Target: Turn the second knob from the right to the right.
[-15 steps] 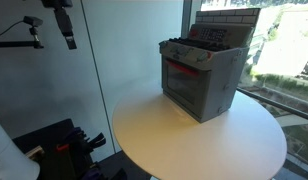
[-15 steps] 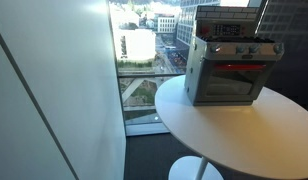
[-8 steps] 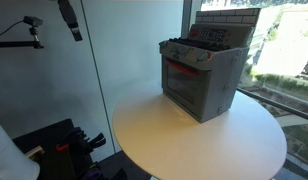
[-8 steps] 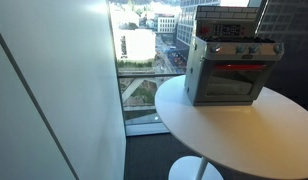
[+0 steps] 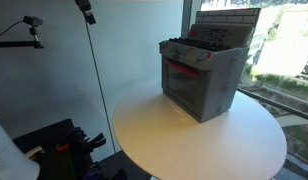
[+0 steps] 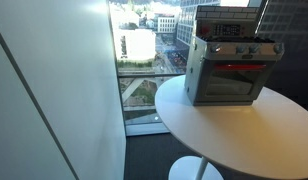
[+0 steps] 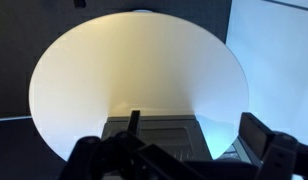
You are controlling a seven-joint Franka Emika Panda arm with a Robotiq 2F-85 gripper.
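Note:
A grey toy stove (image 5: pixel 202 75) with a red oven door handle stands at the back of a round white table (image 5: pixel 184 140); it shows in both exterior views (image 6: pixel 230 68). A row of small knobs (image 5: pixel 188 55) runs along its front top edge (image 6: pixel 240 50); single knobs are small but can be told apart. My gripper (image 5: pixel 87 10) hangs high at the upper left, far from the stove, mostly out of frame. In the wrist view the gripper (image 7: pixel 194 125) is open and empty, looking down on the table (image 7: pixel 114 70) and the stove's grey front.
A window wall with a city view lies behind the table (image 6: pixel 144 60). A camera on a stand (image 5: pixel 32 22) and dark equipment on the floor (image 5: pixel 64 145) are at the left. A white wall panel (image 6: pixel 54 90) is close by.
The gripper has moved upward and toward the stove side in the exterior view, now nearly leaving the top of the frame. The stove and table have not moved.

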